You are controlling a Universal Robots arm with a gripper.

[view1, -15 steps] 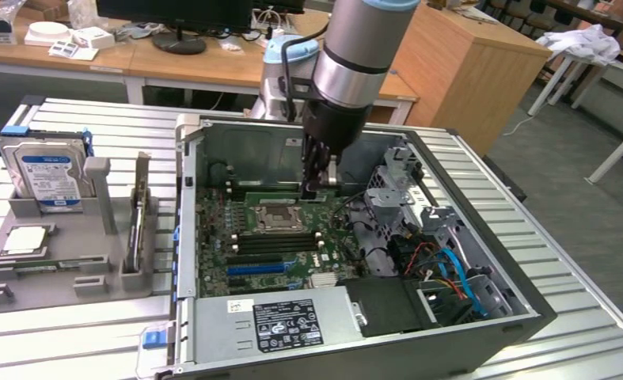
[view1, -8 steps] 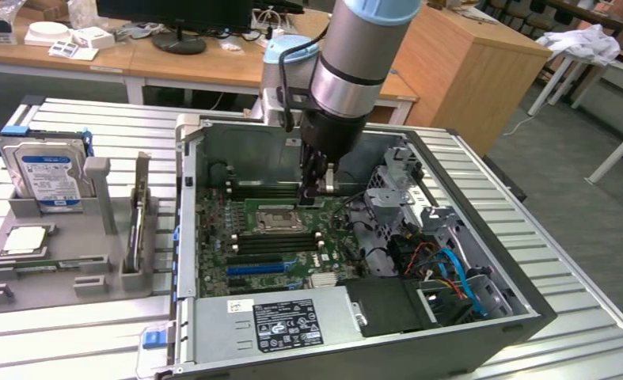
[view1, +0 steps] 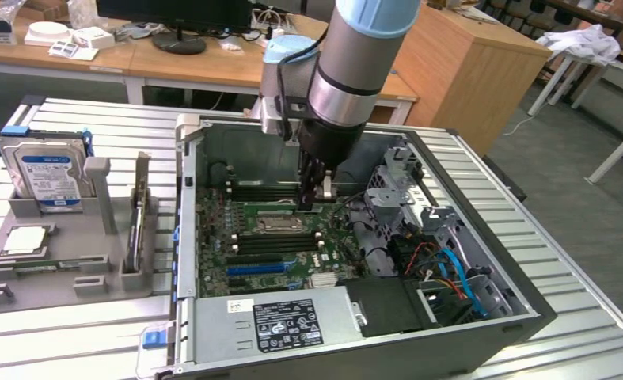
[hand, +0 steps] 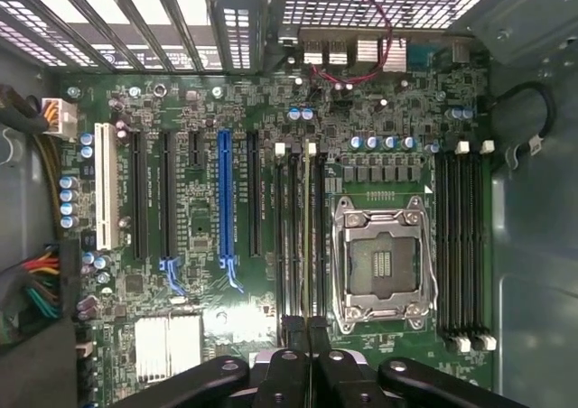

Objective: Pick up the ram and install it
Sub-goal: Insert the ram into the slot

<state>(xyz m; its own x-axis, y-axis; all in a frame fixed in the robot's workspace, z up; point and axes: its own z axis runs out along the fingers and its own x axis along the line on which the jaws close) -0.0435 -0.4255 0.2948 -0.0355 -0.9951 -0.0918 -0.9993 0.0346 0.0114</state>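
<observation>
Install step here, I reckon: the gripper point(hand: 309, 334) is clamped shut on the ram point(hand: 309, 236), held edge-on over a DIMM slot point(hand: 293, 245) just beside the CPU socket point(hand: 379, 264). Seating it calls for dead-straight alignment. Neighbouring slots crowd both sides, and the case wall point(hand: 533, 245) is well apart.

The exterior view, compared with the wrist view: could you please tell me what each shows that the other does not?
The exterior view adds the silver, blue-labelled hard drive standing in the grey plastic tray. The wrist view adds the white expansion slot. Both share the black gripper, apparently shut on the thin green ram, and the large green motherboard with its metal processor socket.
</observation>
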